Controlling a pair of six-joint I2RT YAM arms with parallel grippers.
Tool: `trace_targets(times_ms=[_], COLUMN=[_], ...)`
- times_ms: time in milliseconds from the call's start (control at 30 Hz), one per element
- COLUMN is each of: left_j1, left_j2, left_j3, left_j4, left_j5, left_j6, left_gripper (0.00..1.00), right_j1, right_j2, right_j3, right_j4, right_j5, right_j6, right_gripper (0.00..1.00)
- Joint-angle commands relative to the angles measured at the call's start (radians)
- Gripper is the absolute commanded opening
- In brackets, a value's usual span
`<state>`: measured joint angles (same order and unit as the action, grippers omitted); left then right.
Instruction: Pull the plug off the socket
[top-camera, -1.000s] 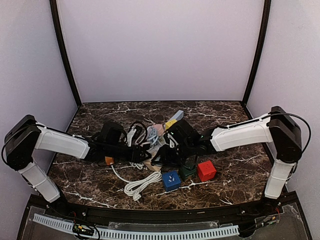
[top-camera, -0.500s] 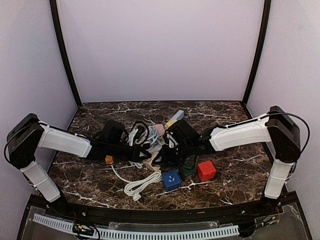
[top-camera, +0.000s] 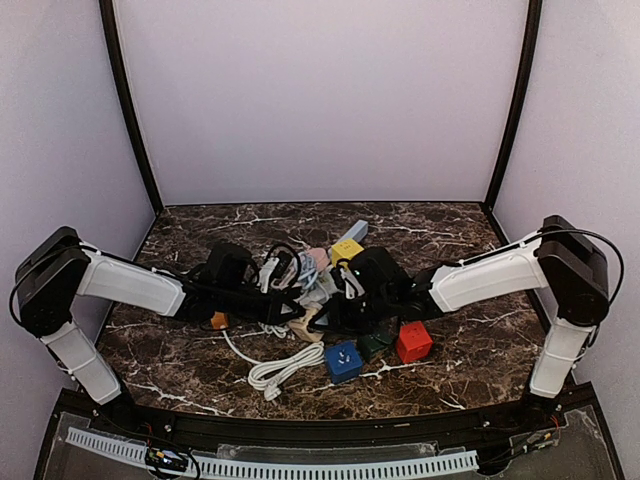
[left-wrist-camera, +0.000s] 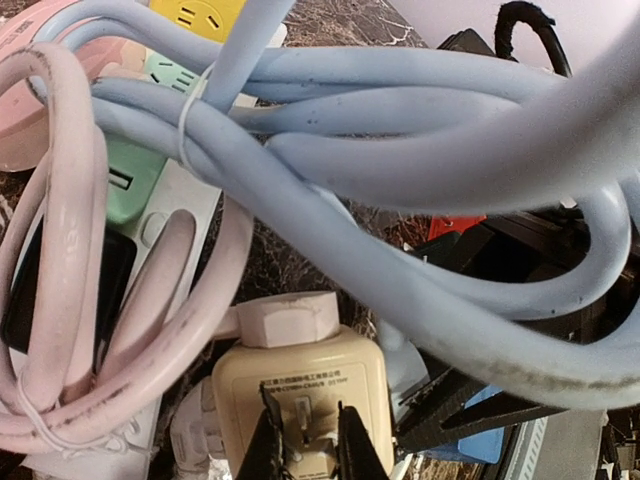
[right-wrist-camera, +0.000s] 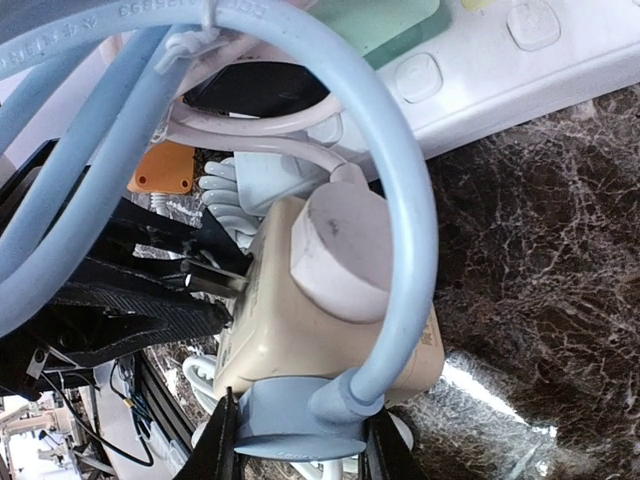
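A cream socket cube (left-wrist-camera: 300, 385) lies in the cable pile at mid-table (top-camera: 308, 320). A light blue plug (right-wrist-camera: 290, 425) sits in one face of it, and a pale pink plug (left-wrist-camera: 290, 320) in another. My left gripper (left-wrist-camera: 303, 450) is shut on a metal pin on the cube's labelled face. My right gripper (right-wrist-camera: 298, 455) is shut on the light blue plug, one finger on each side. In the top view the two grippers meet at the cube, left (top-camera: 290, 312) and right (top-camera: 325, 316). The plug still sits against the cube (right-wrist-camera: 300, 330).
Thick light blue cables (left-wrist-camera: 400, 130) and pink cables (left-wrist-camera: 70, 250) loop over a white power strip (right-wrist-camera: 520, 60). Blue (top-camera: 342, 361), green (top-camera: 376, 345) and red (top-camera: 412, 341) socket cubes stand near the front. A yellow cube (top-camera: 346, 250), an orange block (top-camera: 218, 321) and a white cord (top-camera: 280, 368) lie around.
The left gripper has barely moved, and the right one has shifted a little to the right. The right wrist has dropped lower and nearer, and the yellow cube behind it now shows.
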<state>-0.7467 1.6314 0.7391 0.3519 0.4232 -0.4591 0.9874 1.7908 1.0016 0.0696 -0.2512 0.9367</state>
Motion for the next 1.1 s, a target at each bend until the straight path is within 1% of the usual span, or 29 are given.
trace_targets(times_ms=[0, 133, 200, 267, 367, 467, 800, 933, 1067], left_j1=[0.0, 0.001, 0.0, 0.0, -0.001, -0.005, -0.022, -0.029, -0.039], left_j2=[0.025, 0.026, 0.026, 0.026, 0.026, 0.023, 0.006, -0.005, -0.015], left_j3=[0.0, 0.002, 0.001, -0.001, -0.01, -0.02, -0.055, -0.065, -0.059], left_j4=[-0.037, -0.04, -0.04, -0.04, -0.037, -0.046, -0.085, -0.094, -0.138], left_j5=[-0.022, -0.026, -0.026, -0.023, -0.016, -0.024, -0.056, -0.066, -0.111], left_j6=[-0.007, -0.006, -0.007, -0.005, 0.003, 0.019, 0.071, 0.099, 0.147], left_gripper=[0.01, 0.01, 0.01, 0.01, 0.01, 0.01, 0.01, 0.01, 0.01], right_j1=[-0.002, 0.0, 0.0, -0.008, -0.046, -0.074, -0.112, -0.121, -0.122], right_j2=[-0.055, -0.075, -0.076, -0.073, -0.054, -0.054, -0.075, -0.067, -0.061], right_j3=[-0.028, -0.029, -0.03, -0.03, -0.037, -0.068, -0.074, -0.098, -0.116], right_j4=[0.064, 0.047, 0.038, 0.029, 0.004, 0.023, 0.05, 0.112, 0.185], right_j5=[-0.027, -0.039, -0.042, -0.041, -0.062, -0.083, -0.157, -0.197, -0.228], right_j6=[-0.154, -0.223, -0.224, -0.18, -0.043, 0.065, 0.148, 0.186, 0.225], right_gripper=[0.0, 0.0, 0.0, 0.0, 0.0, 0.0, 0.0, 0.0, 0.0])
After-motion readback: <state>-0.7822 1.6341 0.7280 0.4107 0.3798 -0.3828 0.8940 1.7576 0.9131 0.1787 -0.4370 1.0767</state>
